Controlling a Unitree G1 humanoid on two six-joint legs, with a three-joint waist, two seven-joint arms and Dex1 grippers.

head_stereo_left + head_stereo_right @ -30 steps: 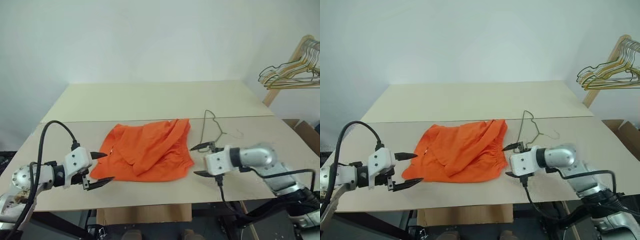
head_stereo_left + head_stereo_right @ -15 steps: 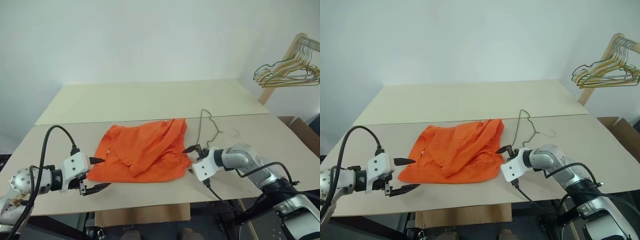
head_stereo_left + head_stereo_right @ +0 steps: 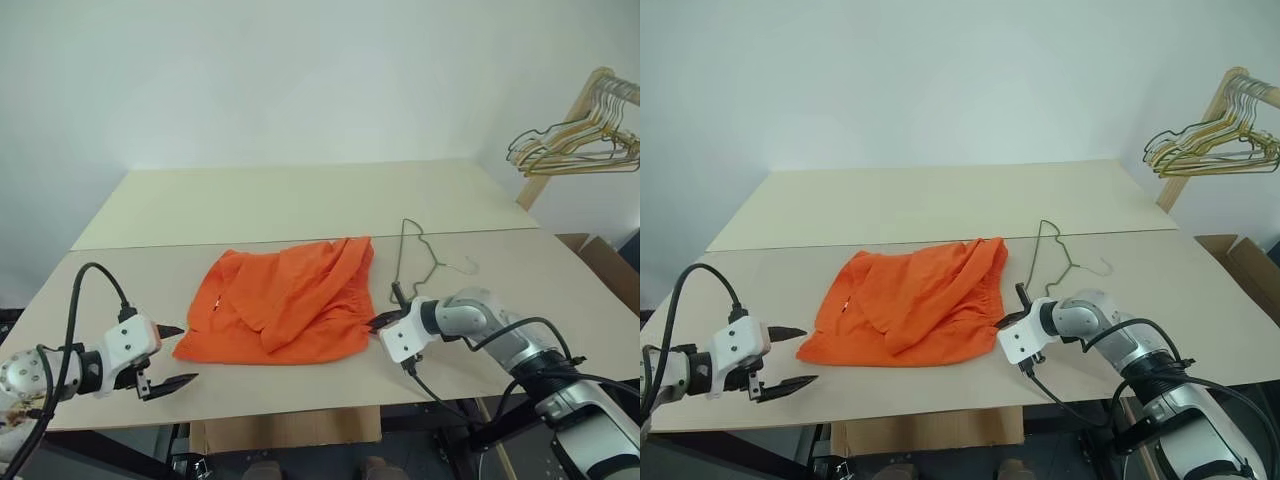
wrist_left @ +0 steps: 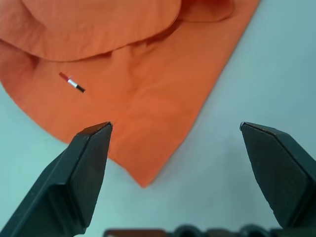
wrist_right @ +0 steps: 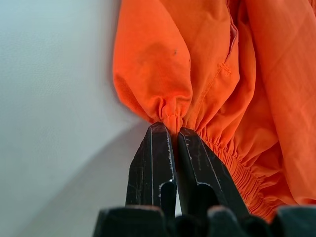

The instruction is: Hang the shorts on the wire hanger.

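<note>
The shorts (image 3: 285, 298) lie crumpled in a bright orange heap near the middle of the pale table (image 3: 300, 200), toward its front edge, one layer folded over another and the gathered waistband turned to the three o'clock side. The table itself is the biggest thing here, two pale boards meeting in a seam that runs across behind the cloth. Off at two o'clock, beyond the table corner, a wooden rack (image 3: 575, 125) carries a bunch of gold and dark hangers (image 3: 570, 148).

The wire hanger (image 3: 425, 262) lies flat on the table at three o'clock from the shorts, just beside them, its hook pointing away to the right.

The right gripper (image 5: 168, 143) sits at the waistband corner with its black fingers pinched together on a small pucker of the gathered orange edge. The left gripper (image 3: 172, 356) hovers at eight o'clock from the shorts, near their pointed corner but apart from it, its two fingers spread wide with nothing between them.
</note>
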